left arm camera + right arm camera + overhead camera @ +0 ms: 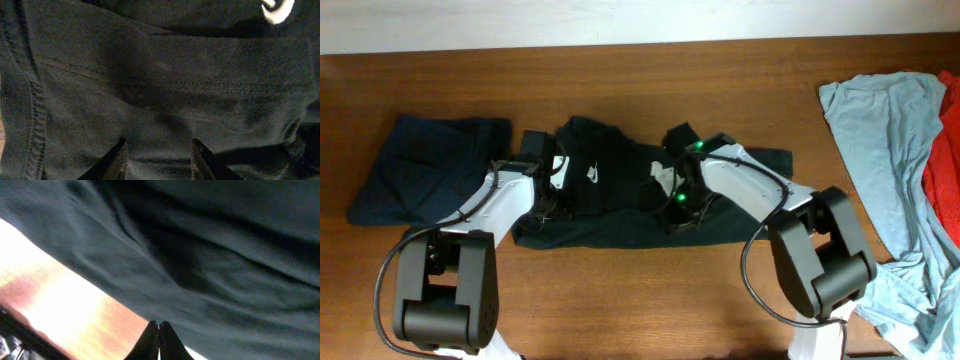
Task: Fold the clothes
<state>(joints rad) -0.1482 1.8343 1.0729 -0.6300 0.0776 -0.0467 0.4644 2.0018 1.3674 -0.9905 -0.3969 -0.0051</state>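
While sprawled wrinkled, white logo (592, 178) up, across middle of brown wooden bench (620, 75): black short-sleeved cloth T-shirt (620, 190), with clenched, empty right fingers over lower edge; left fingers (116, 162) released above it.

So the brown wooden table (620, 290) is carrying four garments right now. A black T-shirt (610, 215) is lying spread across the middle, and a dark-navy garment (425, 165) is sitting just beside it toward the left edge. A crumpled light-blue garment (880, 130) is sprawling along the right edge, with a red one (945, 160) bunching up against it there.
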